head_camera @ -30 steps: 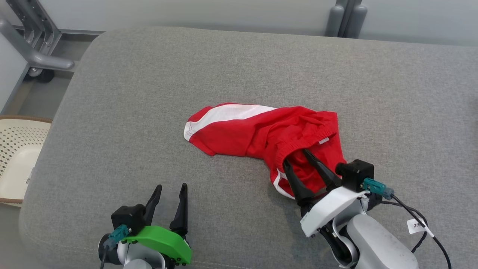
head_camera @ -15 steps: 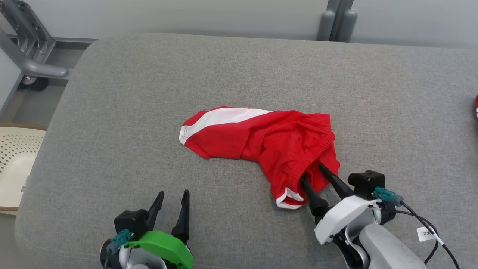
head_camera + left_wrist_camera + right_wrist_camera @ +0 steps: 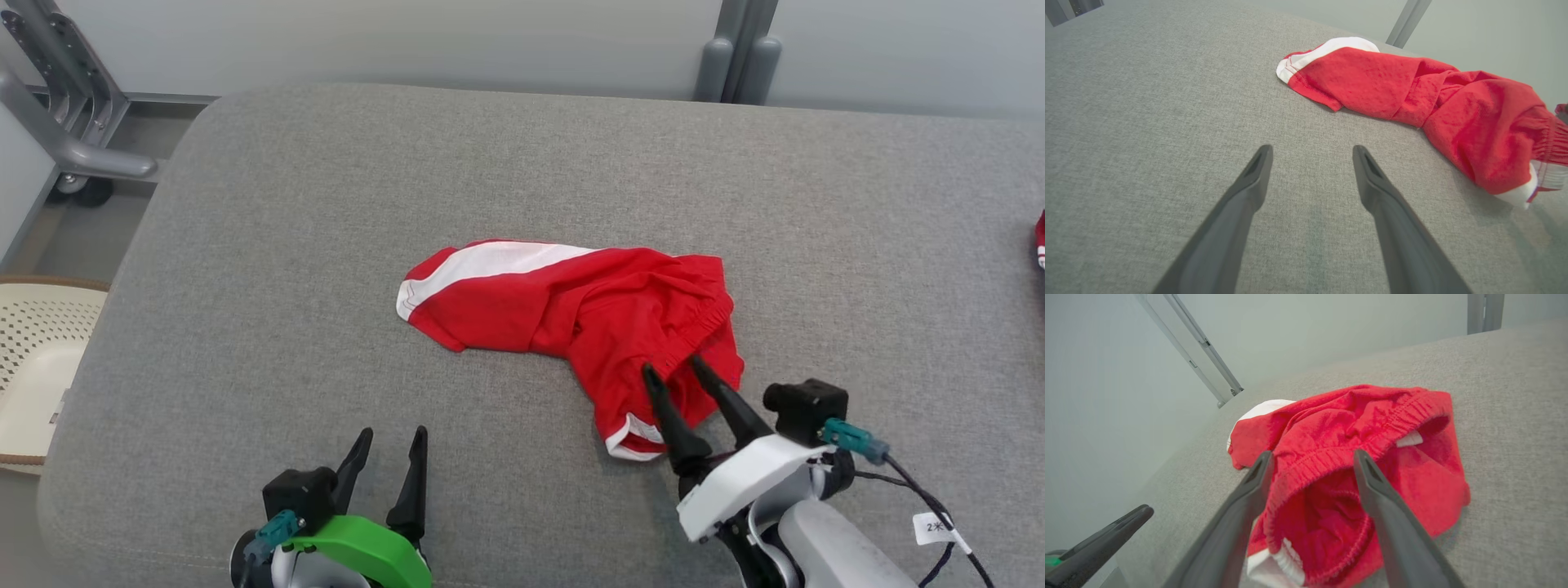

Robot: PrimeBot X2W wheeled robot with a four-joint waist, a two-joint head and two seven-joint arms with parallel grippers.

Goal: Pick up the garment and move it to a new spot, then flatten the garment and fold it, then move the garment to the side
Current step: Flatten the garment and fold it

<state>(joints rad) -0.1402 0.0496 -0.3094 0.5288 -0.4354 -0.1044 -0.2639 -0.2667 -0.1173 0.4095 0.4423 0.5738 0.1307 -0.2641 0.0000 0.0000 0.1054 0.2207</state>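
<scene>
The garment (image 3: pixel 563 314) is a pair of red shorts with a white side stripe, lying crumpled in the middle of the grey cushion (image 3: pixel 326 245). My right gripper (image 3: pixel 673 367) is open over its near right end. In the right wrist view the garment (image 3: pixel 1351 416) has its elastic waistband running between the right gripper (image 3: pixel 1312 455) fingers, and the jaws are not closed on it. My left gripper (image 3: pixel 393 433) stands open above bare cushion, well left of the shorts. In the left wrist view the left gripper (image 3: pixel 1312 149) holds nothing, with the garment (image 3: pixel 1412 94) ahead to the right.
A cream perforated basket (image 3: pixel 41 359) sits beyond the cushion's left edge. A grey metal frame (image 3: pixel 73 122) stands at the back left. Another red item (image 3: pixel 1040 241) peeks in at the right edge. The left gripper's finger (image 3: pixel 1102 543) shows low left in the right wrist view.
The head camera has shifted slightly. My right gripper has drawn back a little towards me, so its tips now sit over the waistband instead of deep in the opening. The left gripper stays open.
</scene>
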